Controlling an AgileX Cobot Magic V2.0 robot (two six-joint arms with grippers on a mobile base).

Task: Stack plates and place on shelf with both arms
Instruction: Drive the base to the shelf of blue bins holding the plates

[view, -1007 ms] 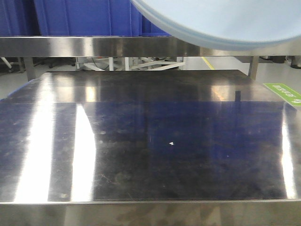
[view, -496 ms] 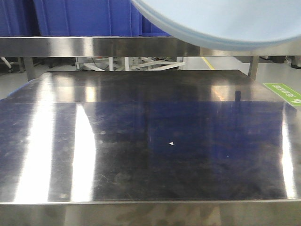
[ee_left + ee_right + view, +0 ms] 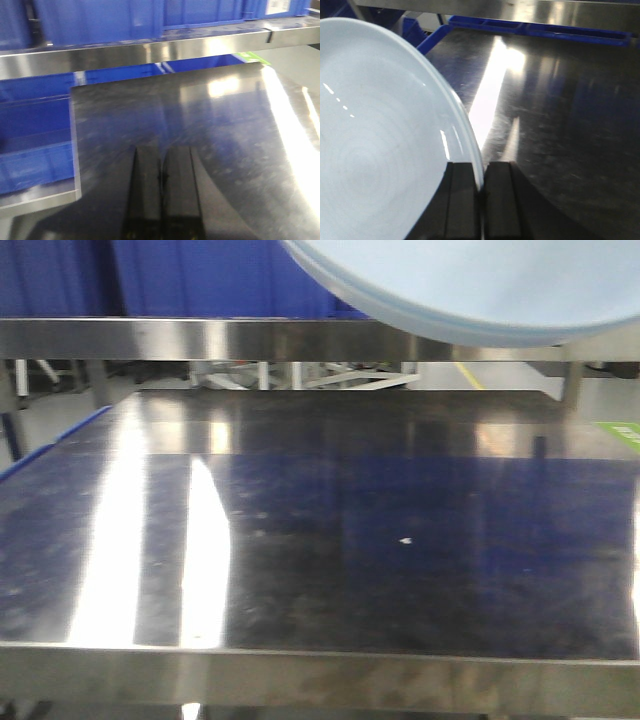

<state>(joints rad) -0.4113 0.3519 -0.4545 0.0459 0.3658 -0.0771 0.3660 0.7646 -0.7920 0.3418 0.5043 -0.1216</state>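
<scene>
One pale bluish plate [image 3: 380, 125], faint concentric rings

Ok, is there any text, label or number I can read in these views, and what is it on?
None can be read.
Green floor sign, right edge of the front view: white marks, cut off and too blurred to read.
Green patch, left wrist view: no letters to make out.
The plate, blue crates and steel tabletop: no print visible.
</scene>
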